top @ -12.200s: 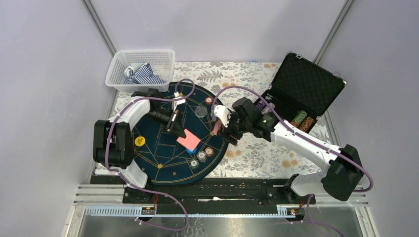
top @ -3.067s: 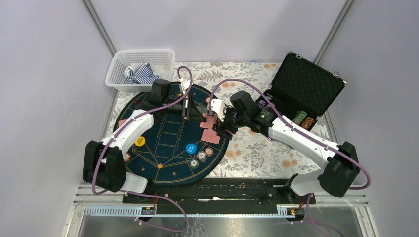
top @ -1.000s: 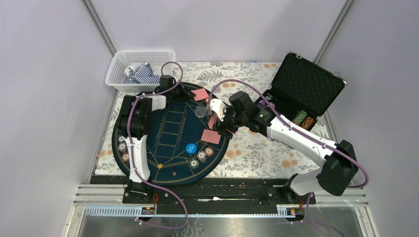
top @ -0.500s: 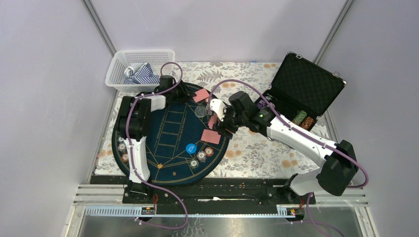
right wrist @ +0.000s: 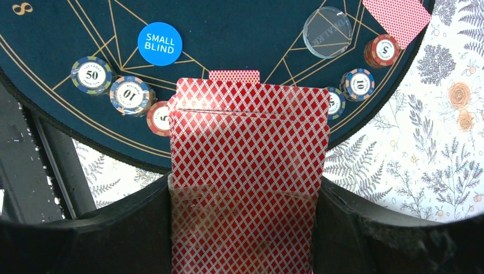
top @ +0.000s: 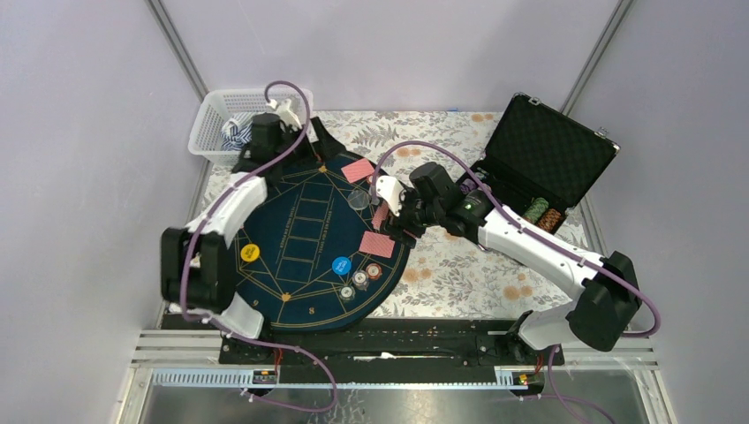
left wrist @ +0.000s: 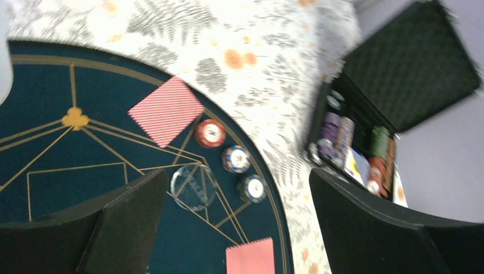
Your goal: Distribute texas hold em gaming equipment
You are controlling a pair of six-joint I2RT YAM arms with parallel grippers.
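Observation:
My right gripper [right wrist: 245,228] is shut on a deck of red-backed playing cards [right wrist: 248,165], held over the mat's right edge [top: 386,216]. Two single cards lie face down on the dark blue mat [top: 291,238]: one at the far edge [top: 358,170], one on the right [top: 377,244]. My left gripper [top: 316,148] hangs open and empty above the mat's far rim [left wrist: 238,177], left of the far card [left wrist: 166,111]. Chips [left wrist: 236,158] and a clear disc [left wrist: 193,186] lie beside that card. A blue disc [right wrist: 160,43], a yellow disc [top: 250,253] and more chips [right wrist: 130,95] sit nearer me.
The open black case [top: 548,159] with chip stacks [top: 540,216] stands at the right. A white basket [top: 252,124] holding striped cloth sits at the far left, just behind my left wrist. A floral cloth [top: 459,274] covers the table.
My left gripper has opened, left the card on the mat's far edge, and drawn back left towards the basket. The right arm with the deck has not moved.

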